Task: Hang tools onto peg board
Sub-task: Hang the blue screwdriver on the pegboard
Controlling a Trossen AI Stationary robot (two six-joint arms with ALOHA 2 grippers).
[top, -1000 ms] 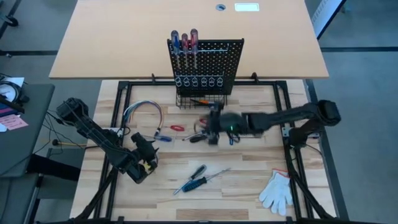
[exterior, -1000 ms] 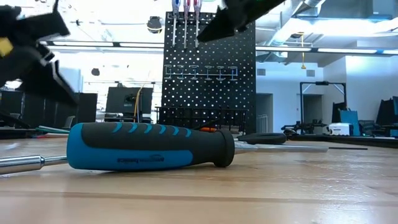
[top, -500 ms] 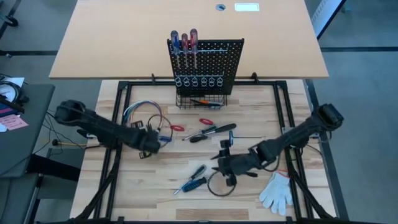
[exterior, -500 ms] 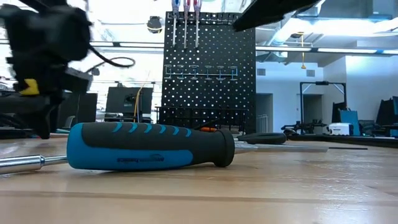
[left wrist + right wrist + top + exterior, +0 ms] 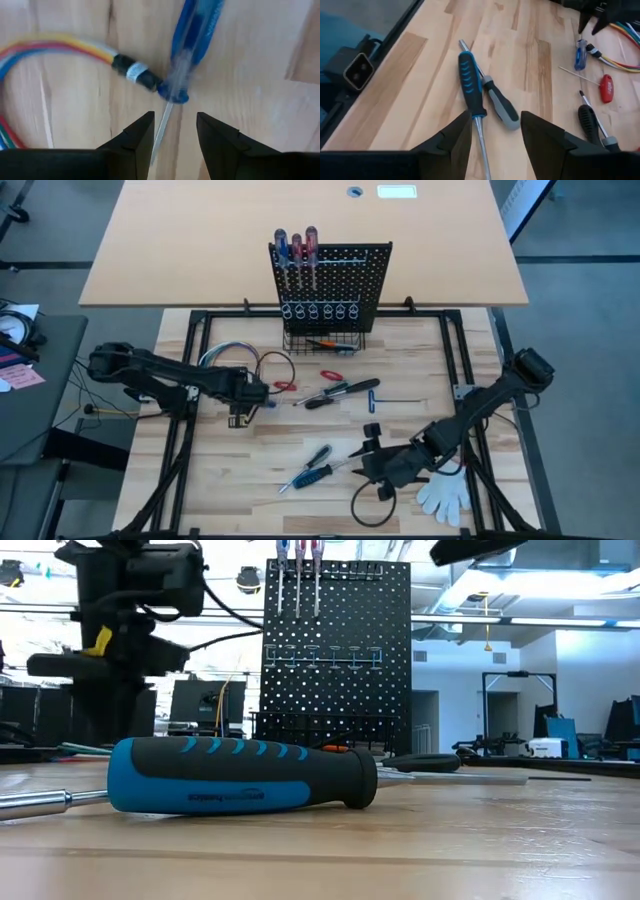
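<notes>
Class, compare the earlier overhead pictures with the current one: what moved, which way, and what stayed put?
The left gripper turned and moved the short way to the small blue-handled screwdriver, open above it. The right gripper retreated from the middle tools to the near edge, open, empty. The tools and black peg board stayed.

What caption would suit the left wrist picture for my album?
Left gripper open above a small blue-handled screwdriver beside a bundle of coloured wires.
</notes>
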